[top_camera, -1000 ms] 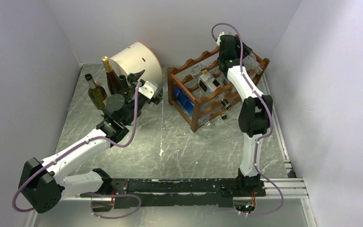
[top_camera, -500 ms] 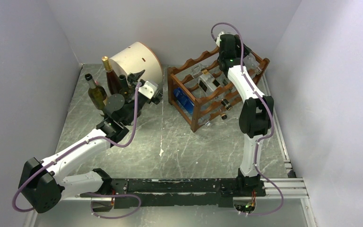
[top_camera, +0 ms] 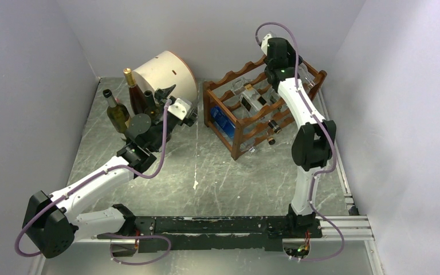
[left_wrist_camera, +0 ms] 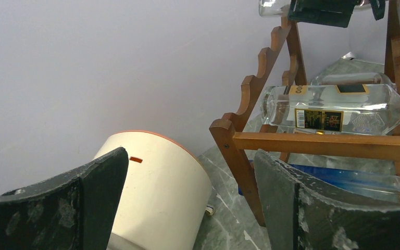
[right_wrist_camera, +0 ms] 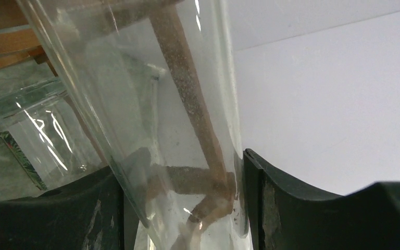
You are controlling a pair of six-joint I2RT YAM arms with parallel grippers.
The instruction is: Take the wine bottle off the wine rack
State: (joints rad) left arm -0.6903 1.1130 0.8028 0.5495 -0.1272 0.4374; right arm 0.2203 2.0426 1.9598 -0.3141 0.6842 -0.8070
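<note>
Nearest, our left arm [top_camera: 91,183] lies low and bent, the left gripper [left_wrist_camera: 187,203] spread wide and empty before the drum [left_wrist_camera: 156,182]. Farther back, our right arm [top_camera: 303,109] reaches high over the rack [left_wrist_camera: 317,144], the right gripper [right_wrist_camera: 182,203] clasping a clear bottle [right_wrist_camera: 151,104] at the top tier's far end.

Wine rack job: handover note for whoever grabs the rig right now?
Right tool: shut on a clear bottle at the top tier of the wine rack, far right end.
Left tool: open, empty, facing the rack from the left, near the cream drum.
Done: bottle gripped.
Left: lift it clear of the rails; cannot tell whether it is off its cradle yet. The other bottles lie in lower tiers.
</note>
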